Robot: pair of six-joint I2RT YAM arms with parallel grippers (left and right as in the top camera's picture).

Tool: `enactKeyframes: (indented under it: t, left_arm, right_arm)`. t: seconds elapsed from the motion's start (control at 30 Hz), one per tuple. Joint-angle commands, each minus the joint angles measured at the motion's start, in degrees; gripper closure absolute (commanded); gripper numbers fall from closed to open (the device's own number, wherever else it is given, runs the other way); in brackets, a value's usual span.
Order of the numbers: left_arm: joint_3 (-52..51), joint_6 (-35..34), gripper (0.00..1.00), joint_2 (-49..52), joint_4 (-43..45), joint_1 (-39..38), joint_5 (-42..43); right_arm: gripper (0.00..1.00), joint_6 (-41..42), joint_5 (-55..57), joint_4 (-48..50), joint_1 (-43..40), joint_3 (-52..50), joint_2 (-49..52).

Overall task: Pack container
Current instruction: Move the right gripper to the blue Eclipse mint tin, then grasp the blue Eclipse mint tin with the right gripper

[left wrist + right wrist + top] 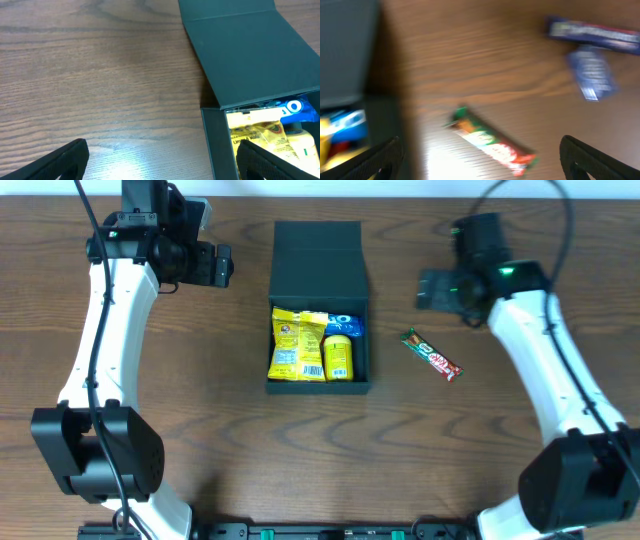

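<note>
We had left gripper and right gripper gaping, the red-green foil bar slanting near the right, outside the teal-black cardboard box.

left end effector spread, right end effector spread

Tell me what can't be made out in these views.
Right wrist view: blur leaves the snack bar unreadable and the blue things at top right unidentifiable.
Left wrist view: the container runs off the right and bottom edges, cutting off its contents.
Overhead: the yellow packets have print too small to read and hide anything beneath.
</note>
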Motion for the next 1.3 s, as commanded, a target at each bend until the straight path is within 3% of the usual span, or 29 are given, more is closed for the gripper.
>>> enactKeyframes:
  t: [0.0,0.2,0.33,0.5,0.77,1.27]
  left_arm:
    - [1.40,0.98,0.05,-1.49,-0.20,0.22,-0.15]
    - [1.40,0.98,0.05,-1.46,-0.17,0.22,-0.17]
    - [1.40,0.96,0.05,-1.46,-0.24,0.22,-0.17]
    - [1.40,0.94,0.05,-1.46,-0.37,0.22,-0.17]
    - [1.40,0.76,0.04,-1.46,-0.44,0.22,-0.17]
    - [1.40,0.76,0.05,-1.46,-0.39,0.22,-0.17]
  right_arm:
    - [0.01,-6.54,5.14,0.20,-5.16,0.55,0.28]
    - [0.01,-22.95,5.07,4.83,-13.44,0.52,3.89]
    - [0.01,-26.86,1.42,8.72,-17.29,0.52,8.07]
    - [0.01,-27.15,-2.89,14.71,-20.00,0.52,13.90]
    - [0.10,-27.15,-4.46,18.62,-20.06,0.52,20.74]
    - [0.34,-26.91,-4.85,19.32,-20.06,0.50,24.87]
